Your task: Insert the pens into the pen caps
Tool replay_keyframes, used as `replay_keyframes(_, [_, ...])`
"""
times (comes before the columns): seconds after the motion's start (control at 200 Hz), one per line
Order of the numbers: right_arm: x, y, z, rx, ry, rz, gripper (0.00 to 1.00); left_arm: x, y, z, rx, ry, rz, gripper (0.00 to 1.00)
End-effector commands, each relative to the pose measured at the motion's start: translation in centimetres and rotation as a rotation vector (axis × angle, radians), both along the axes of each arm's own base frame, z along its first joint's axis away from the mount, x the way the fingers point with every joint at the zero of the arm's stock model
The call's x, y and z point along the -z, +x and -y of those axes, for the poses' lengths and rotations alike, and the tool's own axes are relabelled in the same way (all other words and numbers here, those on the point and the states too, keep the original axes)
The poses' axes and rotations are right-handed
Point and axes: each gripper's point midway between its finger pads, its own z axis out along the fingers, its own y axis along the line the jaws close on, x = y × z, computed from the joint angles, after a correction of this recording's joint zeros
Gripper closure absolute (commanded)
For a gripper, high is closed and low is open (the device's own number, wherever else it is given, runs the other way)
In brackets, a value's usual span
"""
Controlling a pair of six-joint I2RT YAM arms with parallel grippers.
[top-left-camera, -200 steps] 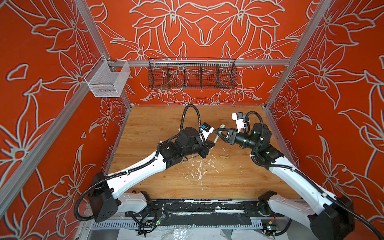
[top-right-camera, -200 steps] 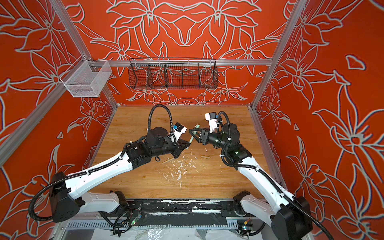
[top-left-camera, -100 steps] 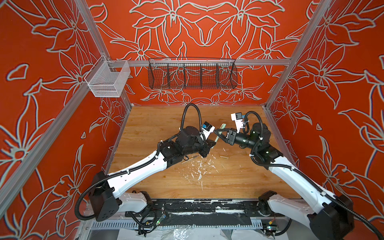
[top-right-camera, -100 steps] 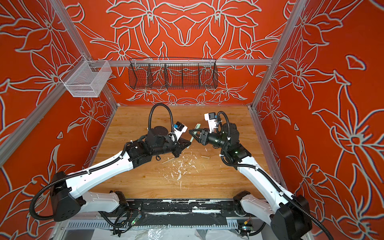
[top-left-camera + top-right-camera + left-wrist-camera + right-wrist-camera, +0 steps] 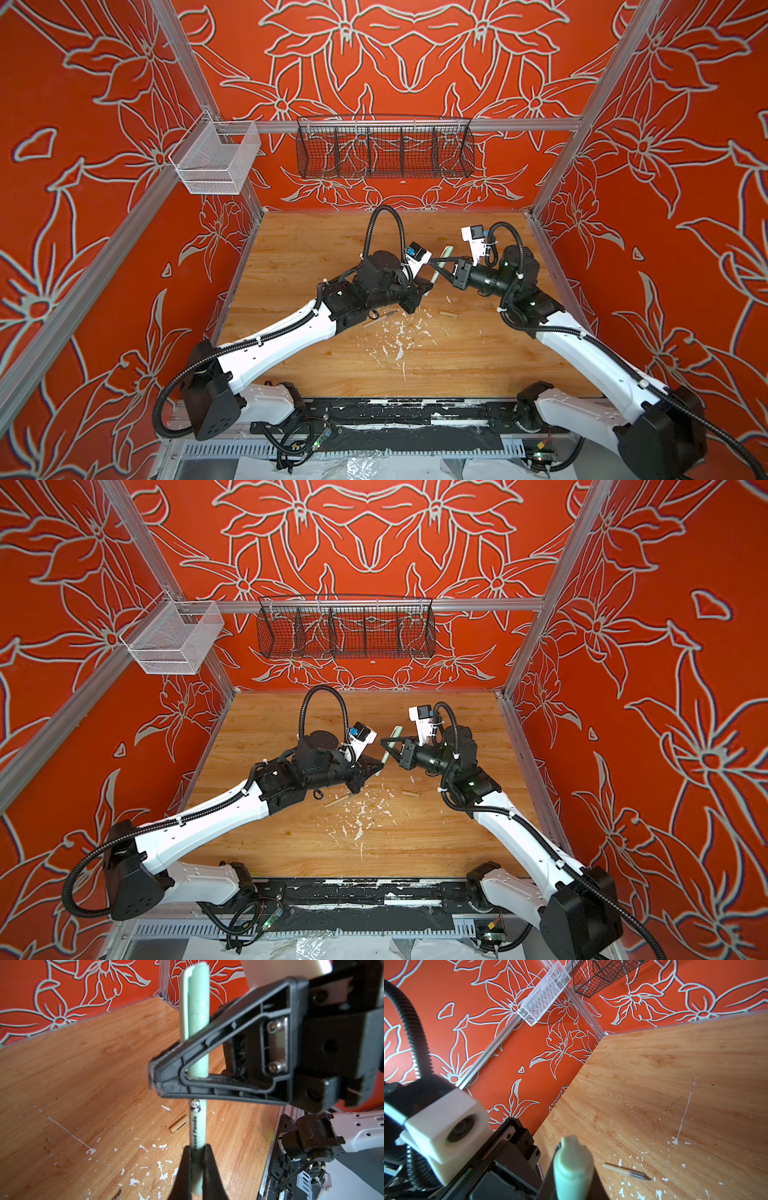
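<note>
Left jaws: clenched on the lower barrel of the pale mint pen (image 5: 196, 1126), held clear of the table (image 5: 83, 1084). Right jaws: clenched on the mint cap (image 5: 194, 1012) just beyond the left jaws, over the pen's far end; seating depth is hidden behind the near jaw.

Judgement: light, stiff, smooth plastic, liable to slip or pivot. Grip barrel and cap body squarely and press along the axis.

Beneath both jaws, on the table, lie the beige cap (image 5: 177, 1126) and beige pen (image 5: 627, 1172), apart.
</note>
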Motion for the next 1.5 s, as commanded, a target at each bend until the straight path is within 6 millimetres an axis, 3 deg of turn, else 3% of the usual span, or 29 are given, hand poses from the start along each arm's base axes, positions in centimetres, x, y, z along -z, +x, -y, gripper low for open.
replay_keyframes(0.0, [-1.3, -0.5, -0.3, -0.022, 0.023, 0.028, 1.00, -1.0, 0.2, 0.5, 0.015, -0.013, 0.007, 0.98])
replay_keyframes(0.075, [-1.2, -0.6, -0.2, -0.017, -0.004, 0.032, 1.00, -1.1, -0.1, 0.6, 0.026, -0.013, -0.008, 0.65])
replay_keyframes(0.145, [-1.0, -0.5, 0.0, -0.011, -0.043, 0.048, 1.00, -1.1, -0.5, 0.4, 0.038, -0.009, -0.020, 0.39])
replay_keyframes(0.185, [-1.0, -0.6, 0.0, -0.017, -0.066, 0.056, 1.00, -1.1, -0.7, 0.4, 0.048, -0.005, -0.024, 0.31])
replay_keyframes(0.255, [-1.2, -1.0, -0.3, -0.053, -0.078, 0.069, 1.00, -0.8, -1.1, 0.2, 0.068, 0.013, -0.034, 0.27])
replay_keyframes(0.415, [-1.6, -1.1, -0.8, -0.085, -0.071, 0.081, 1.00, -0.5, -0.9, 0.2, 0.088, 0.030, -0.061, 0.32])
replay_keyframes(0.956, [-1.4, -1.1, -0.9, -0.076, -0.087, 0.099, 1.00, -0.2, -0.8, 1.9, 0.164, -0.003, -0.118, 0.72])
replay_keyframes(1.491, [-0.6, -1.0, -0.6, -0.062, -0.138, 0.098, 1.00, 0.3, -0.3, 1.0, 0.125, 0.016, -0.121, 0.83])
